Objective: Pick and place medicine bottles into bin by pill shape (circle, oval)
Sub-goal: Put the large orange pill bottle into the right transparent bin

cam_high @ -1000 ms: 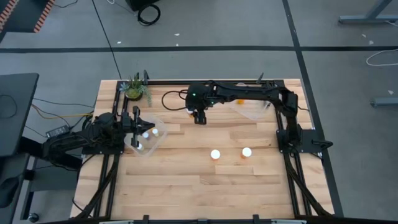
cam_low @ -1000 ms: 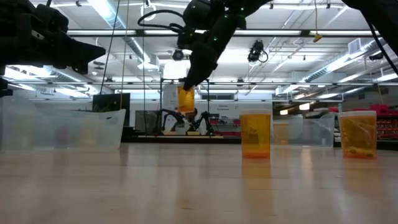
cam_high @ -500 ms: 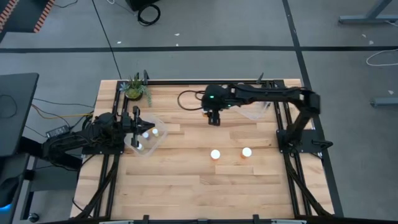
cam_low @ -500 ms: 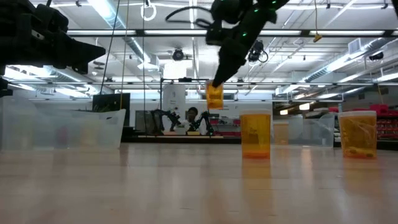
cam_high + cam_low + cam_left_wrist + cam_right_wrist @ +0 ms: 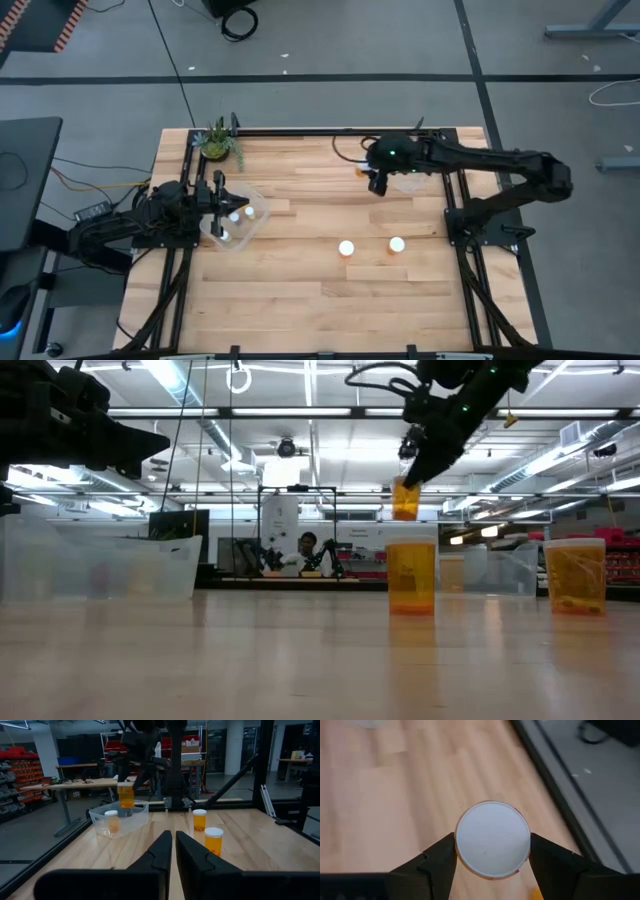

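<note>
Beside the right bin [image 5: 412, 180], right gripper [image 5: 378, 184] holds a bottle [image 5: 405, 501] aloft.

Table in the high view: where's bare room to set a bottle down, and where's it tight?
Free: the wide near strip below the two standing bottles, and the middle between the left bin and the right gripper. Tight: the left bin under the left gripper, and the right bin, where the carried bottle hangs.
</note>
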